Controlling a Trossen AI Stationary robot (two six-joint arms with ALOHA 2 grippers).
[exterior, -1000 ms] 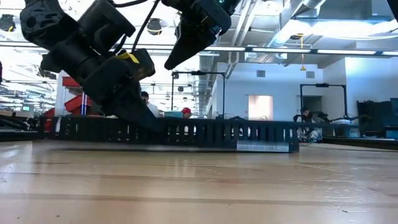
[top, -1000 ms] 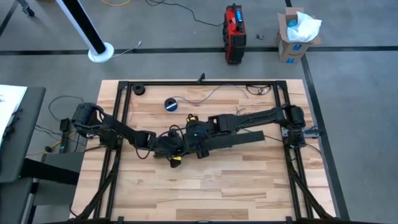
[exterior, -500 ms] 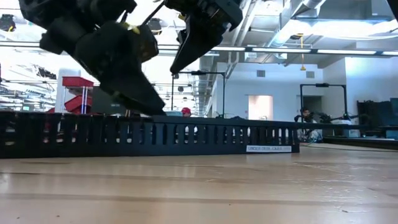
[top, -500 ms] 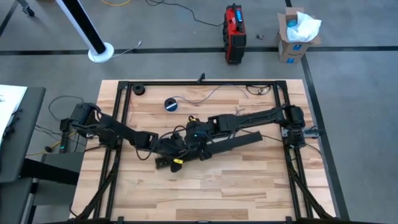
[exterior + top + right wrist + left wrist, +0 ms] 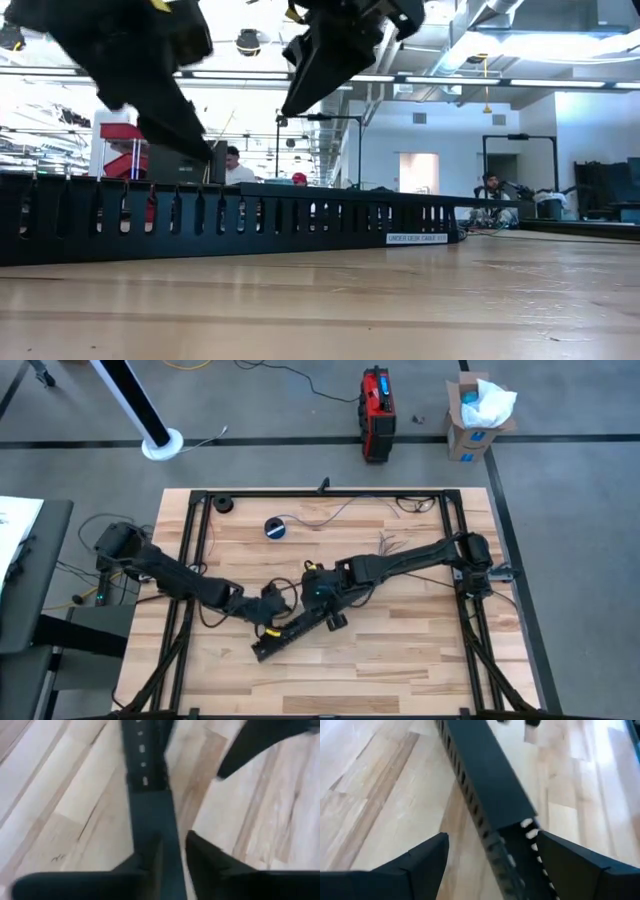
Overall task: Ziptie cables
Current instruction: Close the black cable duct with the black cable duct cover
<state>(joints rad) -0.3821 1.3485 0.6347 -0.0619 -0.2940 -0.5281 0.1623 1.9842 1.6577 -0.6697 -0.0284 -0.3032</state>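
**Two grippers at one slotted black strip**

Two dark fingers [image 5: 150,862] of the right gripper [image 5: 335,618] stand close together in the right wrist view, with the slotted black strip [image 5: 295,632] running between them; the jaws are above that strip near its upper-right end. The left gripper [image 5: 268,630] has its fingers [image 5: 427,857] spread wide in the left wrist view, one to each side of the strip, and neither finger visibly touches it.

The strip lies diagonally on the wooden table [image 5: 400,670], at mid-table, slanting from lower left to upper right in the high view. In the low view it shows as a long wall of vertical slots with a small white label near its far end.

Both arms reach inward from opposite sides of the table and meet over the strip.

The cables [image 5: 392,543] lie well apart from both grippers, as thin wires near the right arm, toward the table's far right part. A small round blue-and-black tape roll [image 5: 276,528] sits near the far edge, left of centre.
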